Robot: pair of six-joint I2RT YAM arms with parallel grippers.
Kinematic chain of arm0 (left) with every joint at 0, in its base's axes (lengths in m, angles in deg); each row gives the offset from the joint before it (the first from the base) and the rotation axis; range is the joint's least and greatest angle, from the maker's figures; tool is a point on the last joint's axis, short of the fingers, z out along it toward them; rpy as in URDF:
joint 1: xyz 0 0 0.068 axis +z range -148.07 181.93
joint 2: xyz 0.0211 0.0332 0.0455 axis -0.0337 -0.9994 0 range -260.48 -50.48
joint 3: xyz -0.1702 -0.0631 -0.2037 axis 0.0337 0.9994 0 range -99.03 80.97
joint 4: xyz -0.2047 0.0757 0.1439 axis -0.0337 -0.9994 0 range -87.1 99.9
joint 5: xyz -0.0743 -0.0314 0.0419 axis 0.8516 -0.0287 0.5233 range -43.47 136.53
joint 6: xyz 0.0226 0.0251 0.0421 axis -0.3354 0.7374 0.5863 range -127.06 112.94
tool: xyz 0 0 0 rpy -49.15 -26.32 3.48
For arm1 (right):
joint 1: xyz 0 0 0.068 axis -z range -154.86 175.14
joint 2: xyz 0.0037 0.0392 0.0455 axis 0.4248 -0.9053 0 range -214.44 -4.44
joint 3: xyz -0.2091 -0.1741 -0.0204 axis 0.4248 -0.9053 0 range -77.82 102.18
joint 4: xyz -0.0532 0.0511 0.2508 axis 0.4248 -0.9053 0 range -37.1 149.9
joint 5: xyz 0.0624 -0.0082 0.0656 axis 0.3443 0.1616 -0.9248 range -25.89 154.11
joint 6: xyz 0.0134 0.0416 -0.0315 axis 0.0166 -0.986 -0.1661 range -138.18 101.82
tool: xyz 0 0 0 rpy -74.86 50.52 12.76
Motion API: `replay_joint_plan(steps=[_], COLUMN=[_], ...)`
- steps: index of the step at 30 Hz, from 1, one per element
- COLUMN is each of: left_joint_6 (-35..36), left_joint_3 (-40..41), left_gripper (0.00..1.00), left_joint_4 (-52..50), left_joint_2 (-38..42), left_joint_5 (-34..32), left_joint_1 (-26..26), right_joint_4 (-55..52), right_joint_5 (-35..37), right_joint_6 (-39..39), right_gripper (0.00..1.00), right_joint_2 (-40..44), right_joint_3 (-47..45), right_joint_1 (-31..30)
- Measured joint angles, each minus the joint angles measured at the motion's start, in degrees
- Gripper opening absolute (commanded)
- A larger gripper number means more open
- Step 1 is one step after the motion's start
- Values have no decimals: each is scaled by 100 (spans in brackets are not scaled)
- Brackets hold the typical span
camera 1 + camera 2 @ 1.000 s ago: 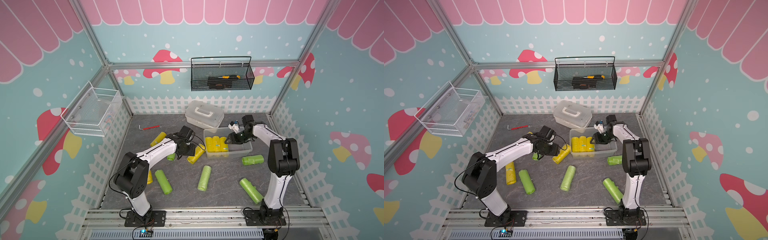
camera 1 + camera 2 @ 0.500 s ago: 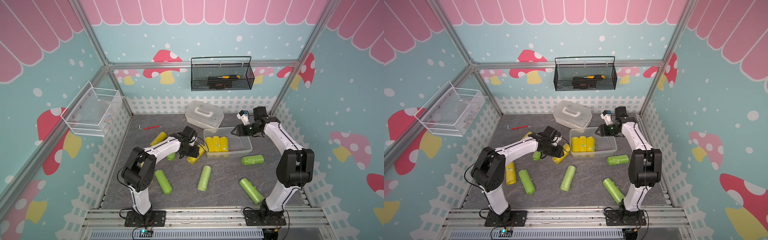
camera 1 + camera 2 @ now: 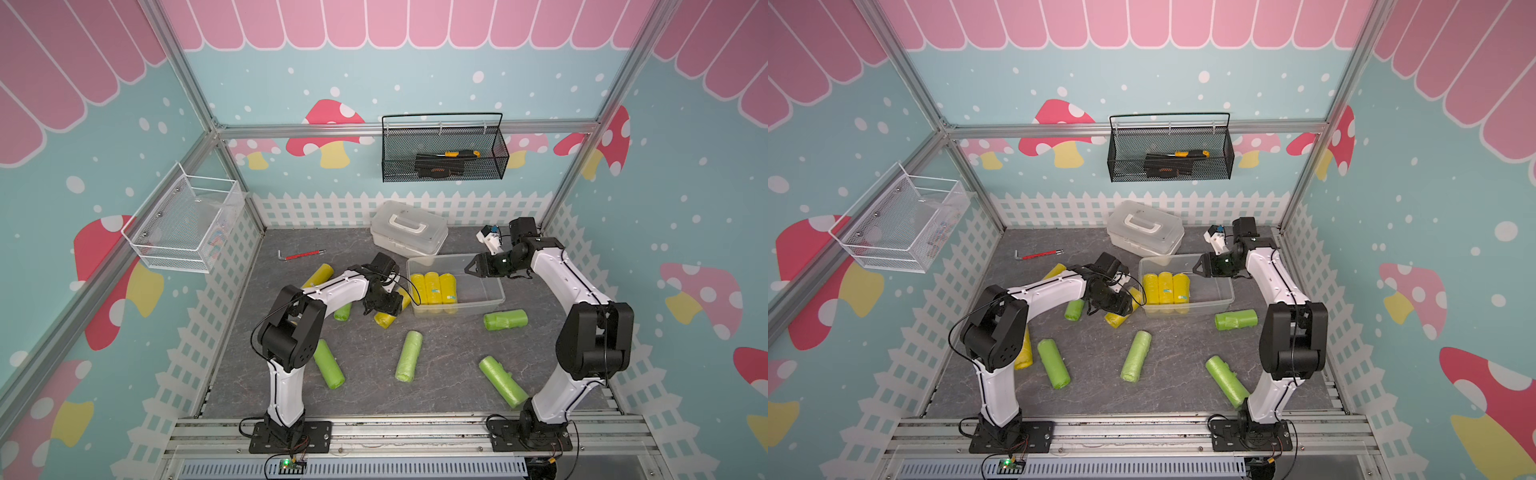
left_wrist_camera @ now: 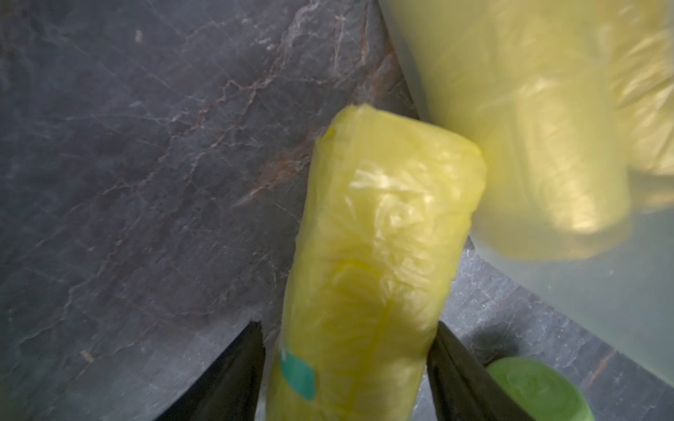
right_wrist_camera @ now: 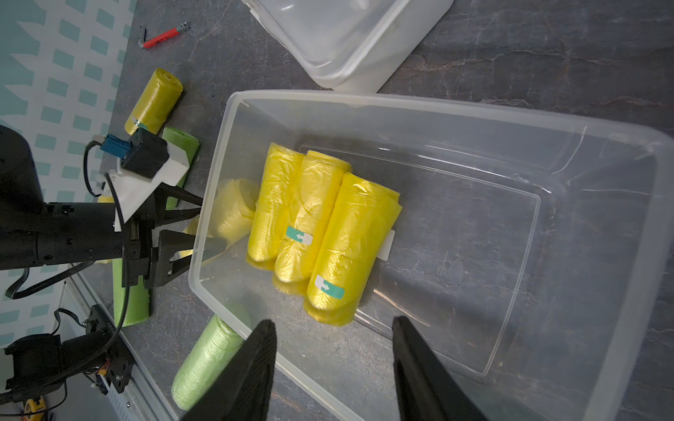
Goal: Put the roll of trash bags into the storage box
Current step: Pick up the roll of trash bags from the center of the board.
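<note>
Roll of trash bags (image 4: 372, 255), wrapped in yellow, lies on the grey marbled desk (image 3: 365, 399) just left of the storage box (image 3: 496, 291), with one end at the box's clear left wall. The left gripper (image 4: 348, 326) straddles the roll with its jaws parted. One finger rests against the wrap, and a sliver of desk shows beside the other. A teal sticker (image 4: 297, 368) sits on the roll close to the jaws, its print too blurred to read.

At the far left of the desk lies a red-handled hex key (image 3: 301, 254). To its right, a second yellow roll (image 3: 320, 274) and a green roll (image 3: 343, 311) lie beside the left arm.

Inside the storage box, three yellow rolls (image 3: 432, 286) lie side by side toward its left end. Two of them carry teal-and-white stickers (image 5: 299, 236) printed with a white arrow and no legible words. Just beyond the box's far edge stands a white case (image 3: 409, 235) with a carry handle.

The right gripper (image 5: 333, 320) hovers over the right part of the box, its jaws apart with nothing between them. A crumpled green roll (image 3: 505, 320) lies on the desk just off the box's near right corner.
</note>
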Motion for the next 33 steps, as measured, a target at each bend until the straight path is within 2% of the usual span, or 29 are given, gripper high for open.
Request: replay_joint_plan(steps=[2, 7, 9, 18, 29, 33], left_joint_6=[9, -31, -61, -304, -662, -772], left_joint_3=[-9, -28, -42, 380, 664, 664], left_gripper=[64, 45, 42, 37, 38, 38], left_joint_4=[11, 39, 55, 243, 350, 459], left_joint_2=[-57, -105, -105, 280, 2194, 2586], left_joint_5=[9, 7, 20, -26, -367, -380], left_joint_1=[-11, -31, -31, -31, -31, -42], right_joint_4=[-15, -59, -94, -452, -807, -903], right_joint_5=[0, 7, 48, 468, 1392, 1700], right_joint_6=[7, 42, 70, 256, 439, 470], right_gripper=[53, 53, 54, 56, 54, 52], right_joint_2=[24, 140, 177, 48, -1001, -1344], right_joint_3=[-2, -7, -4, 286, 1075, 1263], right_joint_1=[42, 160, 229, 483, 649, 669])
